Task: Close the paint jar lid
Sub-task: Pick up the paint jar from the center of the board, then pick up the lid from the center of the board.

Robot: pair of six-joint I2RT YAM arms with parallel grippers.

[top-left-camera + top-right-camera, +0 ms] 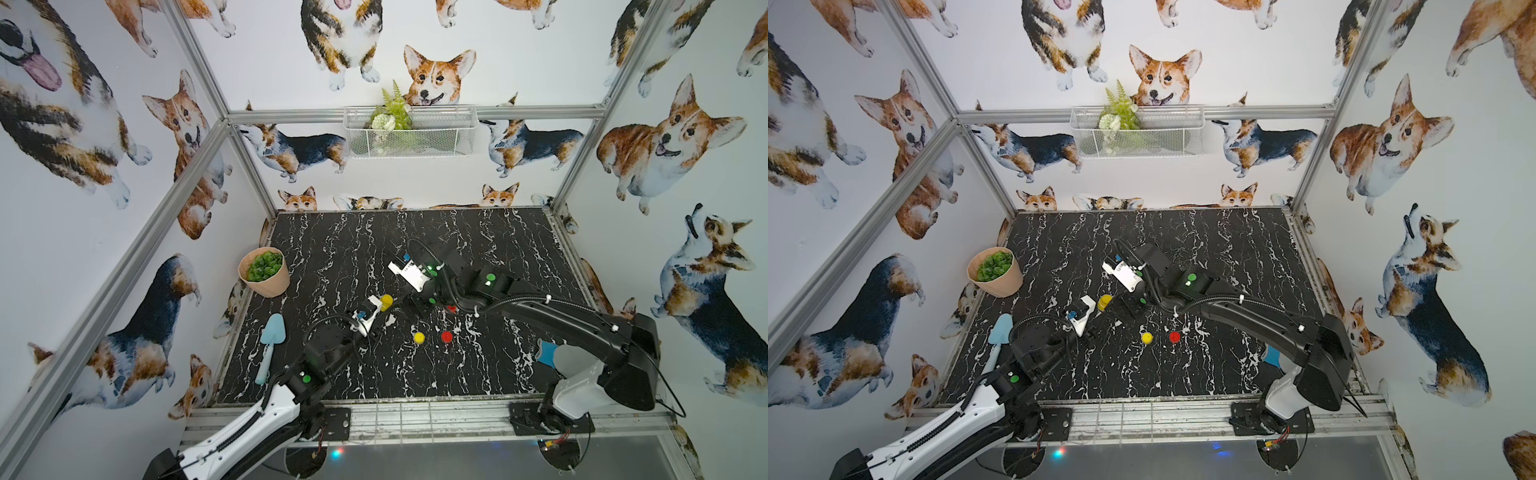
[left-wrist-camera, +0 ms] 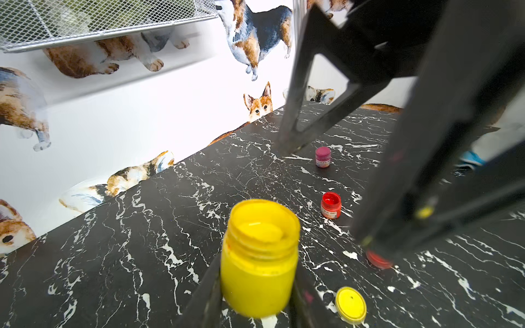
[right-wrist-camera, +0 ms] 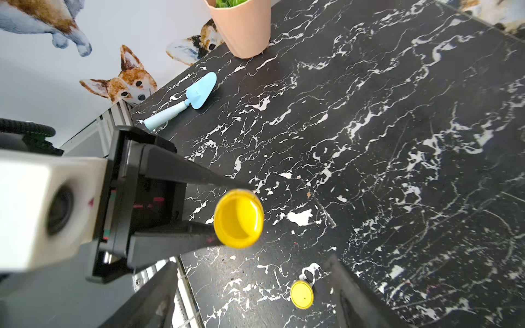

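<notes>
The yellow paint jar (image 1: 386,302) (image 2: 260,255) has no lid on and hangs a little above the black marble table (image 1: 340,257), with yellow paint showing inside. My left gripper (image 2: 255,301) (image 3: 235,215) is shut on its body, one finger on each side. The round yellow lid (image 1: 419,337) (image 1: 1146,337) (image 3: 302,294) lies flat on the table in front of the jar. To the right of the jar, my right gripper (image 1: 417,305) (image 3: 255,306) hangs open above the table. It holds nothing, and the lid lies below the gap between its fingers.
An open red jar (image 1: 446,336) (image 2: 331,205) stands farther back than the yellow lid, with a red lid (image 2: 379,259) under a right finger and a capped magenta jar (image 2: 323,156) beyond. A potted plant (image 1: 266,272) and a blue trowel (image 1: 270,345) lie at the left edge.
</notes>
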